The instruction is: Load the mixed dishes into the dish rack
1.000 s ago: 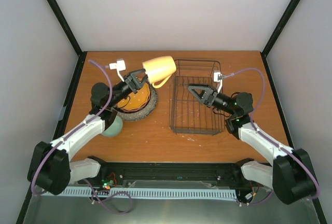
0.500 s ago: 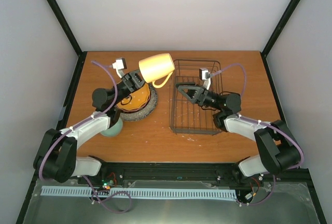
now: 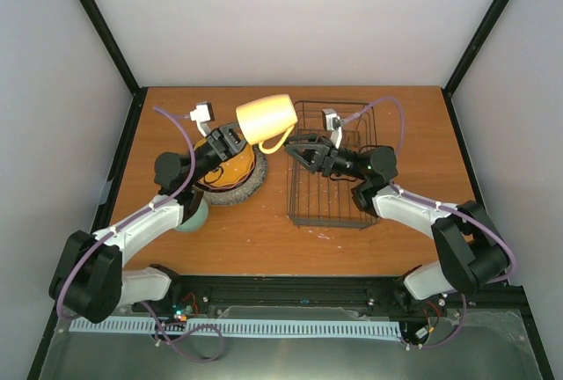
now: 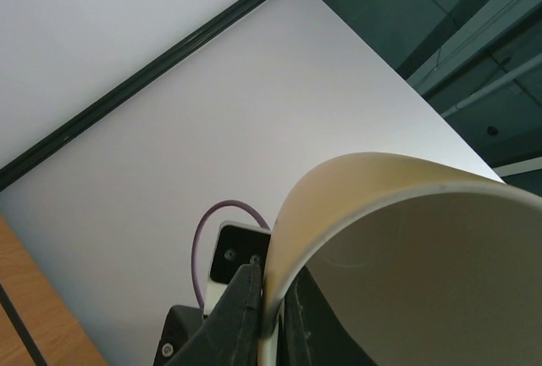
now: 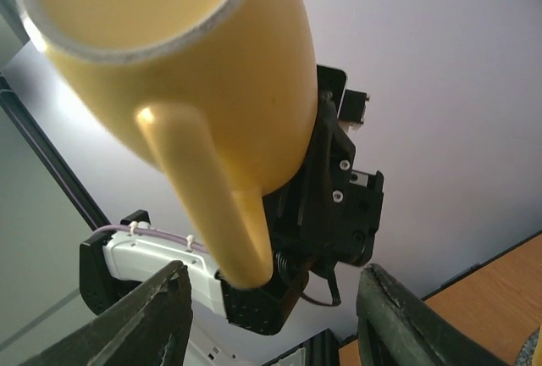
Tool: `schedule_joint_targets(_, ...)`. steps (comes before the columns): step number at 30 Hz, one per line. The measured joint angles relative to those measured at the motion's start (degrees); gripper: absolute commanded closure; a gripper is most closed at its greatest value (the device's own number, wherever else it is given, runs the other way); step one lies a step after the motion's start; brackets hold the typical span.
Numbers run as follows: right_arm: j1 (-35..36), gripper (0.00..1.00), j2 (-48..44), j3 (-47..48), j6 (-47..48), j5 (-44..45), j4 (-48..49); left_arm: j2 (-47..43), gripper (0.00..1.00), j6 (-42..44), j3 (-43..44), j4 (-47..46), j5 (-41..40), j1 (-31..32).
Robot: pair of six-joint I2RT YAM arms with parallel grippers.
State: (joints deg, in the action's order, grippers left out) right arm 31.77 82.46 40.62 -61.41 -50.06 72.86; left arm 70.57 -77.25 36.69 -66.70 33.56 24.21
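My left gripper (image 3: 230,140) is shut on the rim of the yellow mug (image 3: 265,117) and holds it in the air on its side, between the plates and the dish rack (image 3: 330,215). In the left wrist view the fingers (image 4: 241,315) pinch the mug's wall (image 4: 398,205). My right gripper (image 3: 296,151) is open over the rack's left edge, just right of the mug's handle (image 3: 280,141). In the right wrist view the handle (image 5: 212,205) hangs between and beyond its open fingers (image 5: 152,319). The orange plate (image 3: 230,169) lies on the grey speckled plate (image 3: 239,192). The green bowl (image 3: 193,215) is partly under my left arm. I can make out a dark rim around the orange plate.
The black wire rack holds no dishes. Dark frame posts stand at the table's back corners, with white walls around. The plate stack and bowl lie under my left arm at the left.
My right gripper has swung left across the rack, up to the mug's handle. My left gripper has kept its hold and shifted the mug slightly.
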Motion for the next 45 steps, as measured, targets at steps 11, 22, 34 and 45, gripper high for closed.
schedule_joint_targets(11, 1.18, 0.66, 2.14, 5.99, 2.32, -1.51, -4.46, -0.39, 0.99, 1.53, -0.96, 3.28, -1.27, 1.64)
schedule_joint_targets(22, 1.31, 0.97, 4.22, 8.02, 5.68, -2.73, -4.52, 0.63, 0.96, 0.13, -0.96, 3.82, -3.26, 1.92)
schedule_joint_targets(34, 1.62, 0.97, 1.86, 8.09, 8.48, -0.74, -13.68, -0.31, 0.45, 2.78, -0.94, 8.17, -4.24, 2.01)
schedule_joint_targets(45, 1.53, 0.97, -11.23, 11.39, 24.87, 6.34, -46.51, -11.56, 0.00, 20.04, 2.34, 30.82, -12.44, 2.45)
